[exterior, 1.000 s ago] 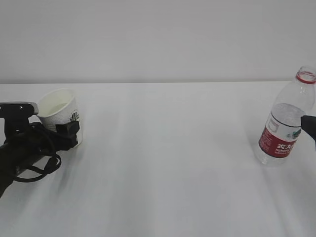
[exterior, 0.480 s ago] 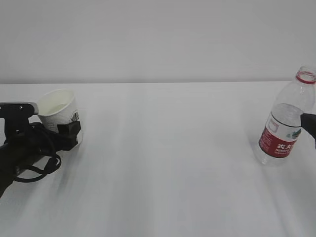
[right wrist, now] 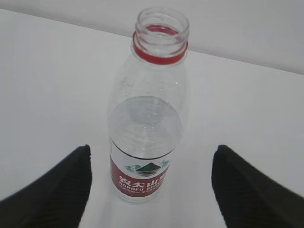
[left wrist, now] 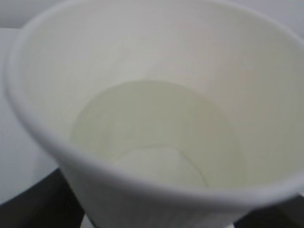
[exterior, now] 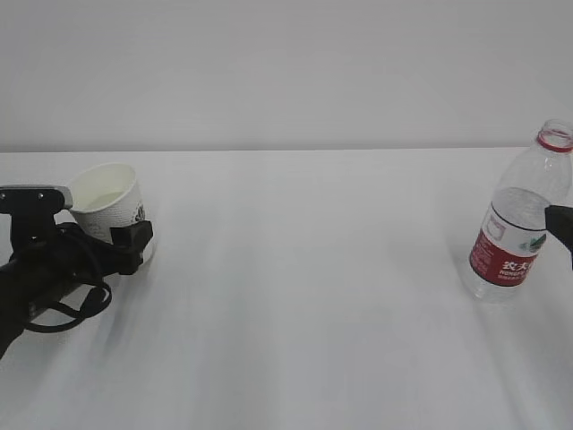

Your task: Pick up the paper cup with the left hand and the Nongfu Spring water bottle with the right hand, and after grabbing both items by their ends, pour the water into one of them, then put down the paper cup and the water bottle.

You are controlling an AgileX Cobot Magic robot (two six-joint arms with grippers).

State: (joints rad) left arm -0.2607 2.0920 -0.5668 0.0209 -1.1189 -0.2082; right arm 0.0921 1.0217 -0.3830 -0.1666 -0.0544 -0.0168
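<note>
A: Looking at the ext. view first: we've got the paper cup [exterior: 107, 200] standing at the far left of the white bench [exterior: 304, 296], leaning a little, w/ the left hand [exterior: 125, 235] right at its lower side.

B: Is the left hand clamped on it?

A: We see one black finger [exterior: 132, 240] by the cup's lower right wall, looks like it's touching or just beside. The other finger is hidden behind the cup, so we can't tell a firm grip from a loose one. Left wrist cam is no help there: the cup [left wrist: 156, 118] fills nearly the whole view, cream inside, w/ a pale pool of the water [left wrist: 156, 137] in the bottom. Only dark bits show at the lower corners.

B: And the other side?

A: The Nongfu Spring water bottle [exterior: 519, 215] stands upright at the far right of the bench, well apart from the cup, cap off, red neck ring showing. It's partly filled.

B: Right hand?

A: Right hand [right wrist: 152, 187] has its fingers spread wide, one on each side of the bottle [right wrist: 147, 118], neither touching it, bare bench between each finger and the bottle. In the ext. view only a black tip [exterior: 560, 224] shows at the right edge, just in front of the label.
</note>
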